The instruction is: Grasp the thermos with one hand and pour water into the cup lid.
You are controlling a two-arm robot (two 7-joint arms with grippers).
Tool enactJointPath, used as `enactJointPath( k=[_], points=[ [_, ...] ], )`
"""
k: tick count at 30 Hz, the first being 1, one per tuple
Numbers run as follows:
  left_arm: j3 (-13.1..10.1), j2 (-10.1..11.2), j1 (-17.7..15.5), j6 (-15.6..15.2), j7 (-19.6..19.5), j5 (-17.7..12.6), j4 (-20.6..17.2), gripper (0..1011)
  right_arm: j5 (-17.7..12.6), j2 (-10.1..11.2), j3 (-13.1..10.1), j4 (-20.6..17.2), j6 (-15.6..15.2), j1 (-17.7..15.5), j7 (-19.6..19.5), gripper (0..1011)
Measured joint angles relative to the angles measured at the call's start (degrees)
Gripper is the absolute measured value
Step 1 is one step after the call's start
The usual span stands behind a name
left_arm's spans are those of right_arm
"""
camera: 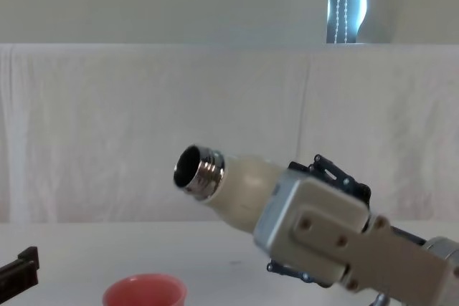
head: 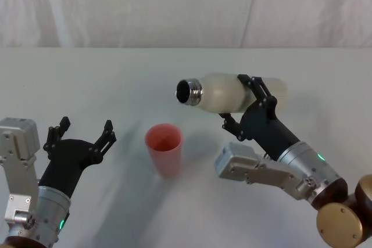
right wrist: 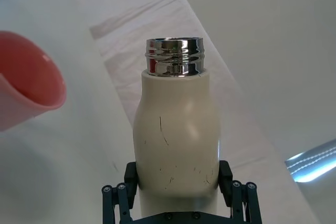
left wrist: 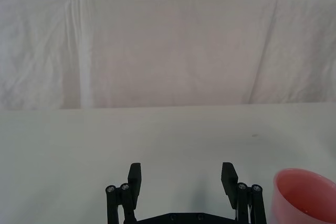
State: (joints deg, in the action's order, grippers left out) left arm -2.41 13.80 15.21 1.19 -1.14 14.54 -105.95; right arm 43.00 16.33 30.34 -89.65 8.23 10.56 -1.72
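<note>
My right gripper (head: 247, 100) is shut on the cream-white thermos (head: 229, 93) and holds it tipped nearly flat above the table, its open steel neck (head: 189, 92) pointing left. In the chest view the thermos (camera: 233, 183) slants with its mouth up and to the left, above the cup lid (camera: 145, 292). The salmon-pink cup lid (head: 164, 148) stands upright below and left of the neck. The right wrist view shows the thermos (right wrist: 176, 135) between the fingers and the cup lid (right wrist: 26, 80) off to one side. My left gripper (head: 82, 134) rests open left of the cup lid.
A white cloth hangs as a backdrop (camera: 143, 127) behind the table. In the left wrist view, the open left gripper (left wrist: 181, 178) faces bare cloth, with the cup lid (left wrist: 306, 192) at the edge.
</note>
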Motion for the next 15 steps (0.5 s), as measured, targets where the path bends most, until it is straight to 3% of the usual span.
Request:
enactJointPath(
  k=[6,15],
  points=[
    [0.0,0.0,0.0,0.0,0.0,0.0,0.0,1001,3.5,0.8,1.6,0.7,-0.8,0.8,-1.1,951],
    [0.0,0.0,0.0,0.0,0.0,0.0,0.0,1001,6.2,1.3,3.2,1.6,-1.7,1.7,-2.3,951]
  ],
)
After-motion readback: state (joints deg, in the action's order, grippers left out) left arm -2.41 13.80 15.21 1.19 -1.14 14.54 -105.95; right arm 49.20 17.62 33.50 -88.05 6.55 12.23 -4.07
